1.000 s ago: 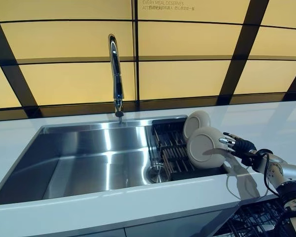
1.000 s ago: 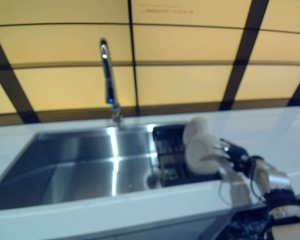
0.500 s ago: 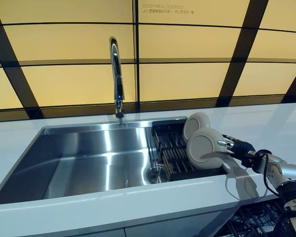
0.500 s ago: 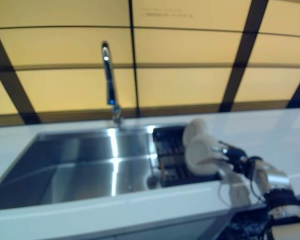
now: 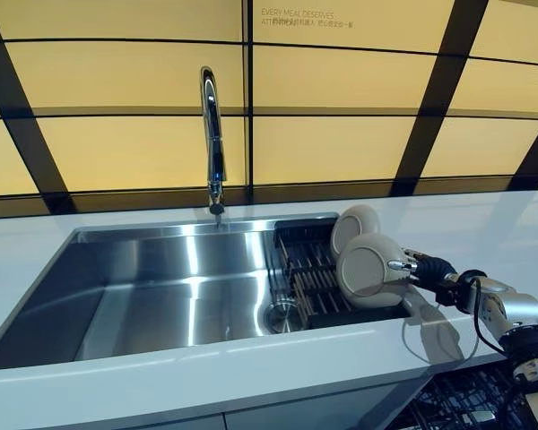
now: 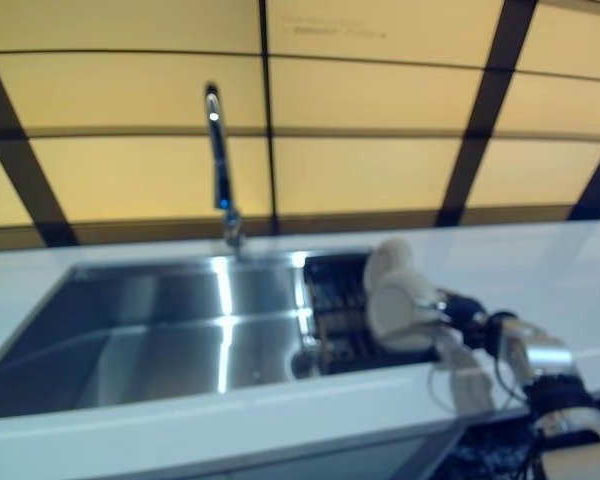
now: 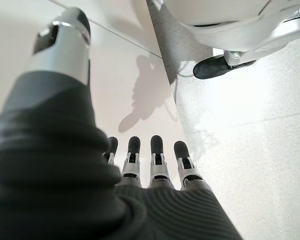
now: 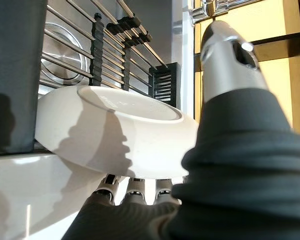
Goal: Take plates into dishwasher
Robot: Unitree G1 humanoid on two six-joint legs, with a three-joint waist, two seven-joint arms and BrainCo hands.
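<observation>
Reached further in since a second ago: right hand (image 5: 423, 267) closer against the near plate (image 5: 369, 270), fingers slid under its rim, thumb standing clear of its face, to the right, in the right wrist view. Not yet closed on that plate, as far as the wrist view showed; fingertips themselves hidden beneath the rim. Plate tilted a little more toward the sink (image 5: 161, 287) than before, but not lifted out.

Stood on edge in the dark rack (image 5: 309, 269), at the right end of the sink basin, leaning. Second plate (image 5: 354, 224) just behind it, toward the wall, also on edge and touching or nearly touching the first; could not tell which. Rack bars running close under and beside the near plate. Round drain (image 5: 285, 313) just left of the rack, on the basin floor. Tall faucet (image 5: 212, 134) at the back edge of the sink, well apart from the plates. White worktop (image 5: 484, 224) around the basin, with its front edge between the arm and the rack. Dishwasher basket (image 5: 466, 403) below the worktop's front right corner, partly seen.

Left hand (image 7: 150, 165) hanging low over pale floor (image 7: 260, 150), fingers straight and relaxed, grasping nothing.
</observation>
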